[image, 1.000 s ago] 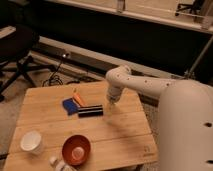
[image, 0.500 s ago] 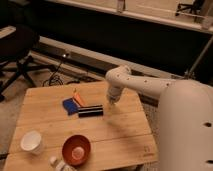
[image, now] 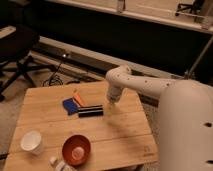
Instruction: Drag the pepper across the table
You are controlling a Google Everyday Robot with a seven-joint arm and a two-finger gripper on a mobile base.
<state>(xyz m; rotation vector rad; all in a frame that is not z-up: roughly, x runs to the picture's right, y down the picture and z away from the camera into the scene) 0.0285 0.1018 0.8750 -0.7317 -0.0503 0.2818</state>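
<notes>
The gripper (image: 110, 106) hangs with its jaws apart, holding nothing, low over the table (image: 125, 129) at the right end of the black bar (image: 90, 111). The pepper (image: 78, 98) lies behind the bar's left part, against the blue block (image: 69, 105) — apart from the gripper. Near the front edge are a bowl (image: 76, 149) and a cup (image: 31, 141).

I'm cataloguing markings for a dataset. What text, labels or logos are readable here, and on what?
Small dark logo on the table, lower-right corner: too blurred to read.
Nothing else is readable; the gripper, just right of the black bar, shows no legible marking.
</notes>
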